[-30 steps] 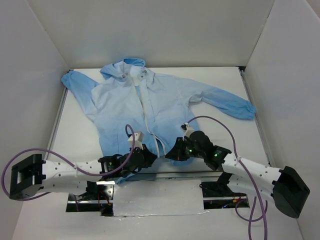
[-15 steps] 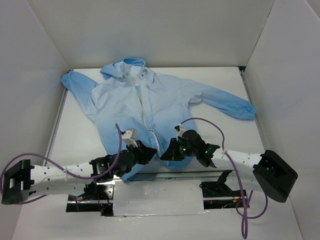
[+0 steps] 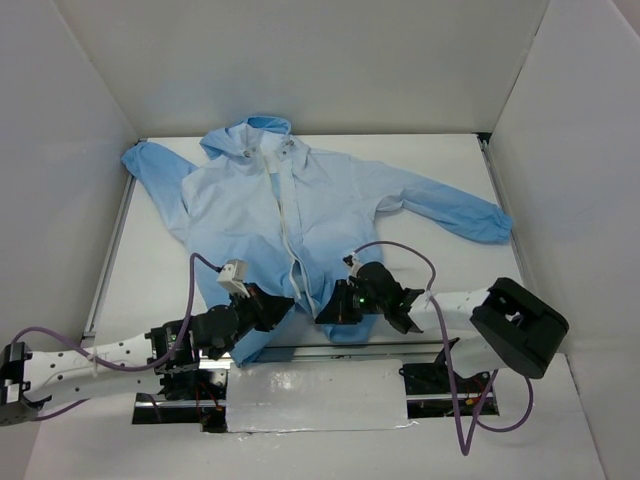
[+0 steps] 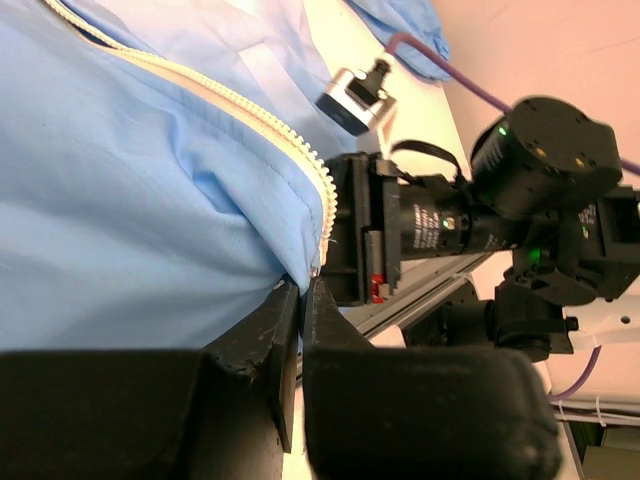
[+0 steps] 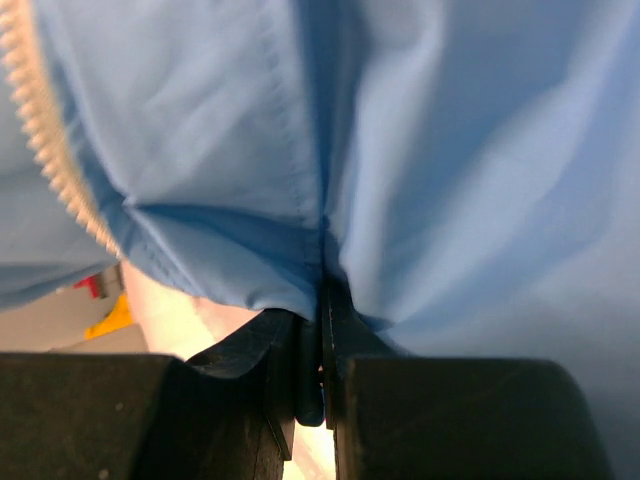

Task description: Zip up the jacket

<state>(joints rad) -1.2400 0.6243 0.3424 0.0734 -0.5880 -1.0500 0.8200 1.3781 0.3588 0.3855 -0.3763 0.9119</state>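
Observation:
The light-blue hooded jacket (image 3: 300, 205) lies flat on the table, hood at the far side, its white zipper strip (image 3: 290, 225) open down the front. My left gripper (image 3: 283, 306) is shut on the hem of the jacket's left front panel (image 4: 150, 220), just beside the zipper's lower end (image 4: 322, 215). My right gripper (image 3: 326, 312) is shut on the hem of the other front panel (image 5: 440, 170); the zipper teeth (image 5: 40, 150) run along the left edge of that view. The two grippers are close together at the near hem.
White walls enclose the table on three sides. A metal rail (image 3: 330, 350) and a silver plate (image 3: 315, 395) lie at the near edge between the arm bases. The right sleeve (image 3: 450, 205) stretches toward the right wall, the left sleeve (image 3: 155, 175) toward the left.
Both arms have swung to the left, carrying the hem with them. The lower part of the jacket has shifted left and bunched a little; both grippers stay shut on the hem.

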